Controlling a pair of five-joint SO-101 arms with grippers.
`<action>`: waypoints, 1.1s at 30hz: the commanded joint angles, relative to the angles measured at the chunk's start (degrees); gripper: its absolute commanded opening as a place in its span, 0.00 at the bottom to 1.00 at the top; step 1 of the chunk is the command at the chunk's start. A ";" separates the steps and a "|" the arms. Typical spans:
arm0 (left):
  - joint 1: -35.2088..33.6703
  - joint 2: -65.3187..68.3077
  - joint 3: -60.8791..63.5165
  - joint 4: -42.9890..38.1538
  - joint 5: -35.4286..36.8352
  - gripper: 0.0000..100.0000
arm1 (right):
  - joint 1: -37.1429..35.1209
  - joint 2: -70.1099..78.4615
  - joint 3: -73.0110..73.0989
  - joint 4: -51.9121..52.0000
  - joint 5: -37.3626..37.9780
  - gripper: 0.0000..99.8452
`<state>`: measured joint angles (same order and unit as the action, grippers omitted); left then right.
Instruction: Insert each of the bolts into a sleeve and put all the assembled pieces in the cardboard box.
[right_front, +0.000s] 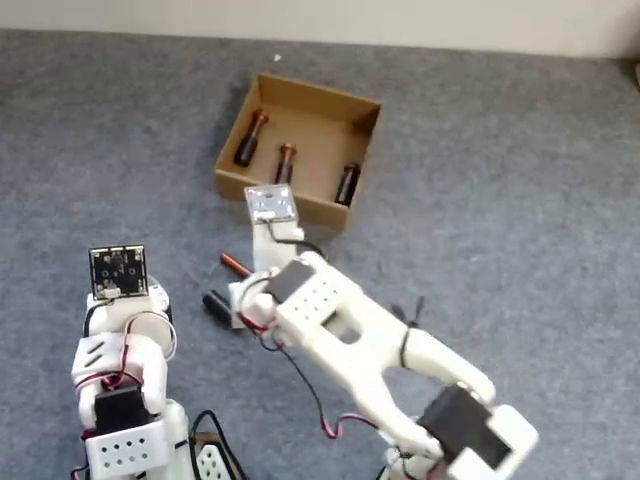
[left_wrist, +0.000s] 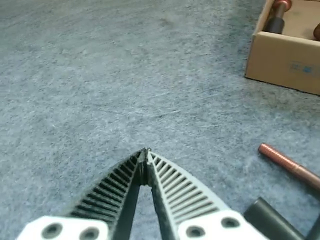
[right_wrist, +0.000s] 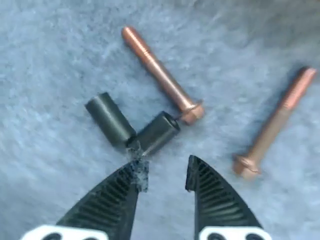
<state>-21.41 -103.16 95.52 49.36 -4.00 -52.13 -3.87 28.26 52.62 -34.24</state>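
Note:
The cardboard box (right_front: 325, 212) holds three assembled bolt-and-sleeve pieces (right_front: 285, 163). On the carpet in front of it lie a copper bolt (right_front: 235, 264) and a black sleeve (right_front: 217, 303). In the right wrist view, two copper bolts (right_wrist: 162, 75) (right_wrist: 275, 122) and two black sleeves (right_wrist: 110, 119) (right_wrist: 157, 132) lie loose. My right gripper (right_wrist: 165, 172) hangs open just over them, one fingertip close to the nearer sleeve. My left gripper (left_wrist: 145, 154) is shut and empty, low over bare carpet, with a bolt (left_wrist: 287, 165) and a sleeve (left_wrist: 272, 220) off to its side.
The right arm (right_front: 330, 310) stretches from the lower right to the middle and covers part of the loose parts. The left arm (right_front: 120, 370) stands at the lower left. Grey carpet spreads around the box (left_wrist: 285, 55) on all sides.

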 joint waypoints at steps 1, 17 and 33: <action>-1.10 -0.40 -1.36 -1.49 -0.18 0.01 | -0.92 3.65 -6.81 0.40 -4.84 0.12; -1.10 -0.40 -1.36 -1.41 -0.18 0.01 | 1.63 19.47 -11.91 0.66 -1.23 0.01; -0.84 -0.40 -1.19 -1.49 -0.35 0.01 | 5.76 -7.43 -2.42 7.60 12.22 0.00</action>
<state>-21.85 -103.16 95.52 49.36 -4.00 -48.97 -1.32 23.52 59.56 -24.92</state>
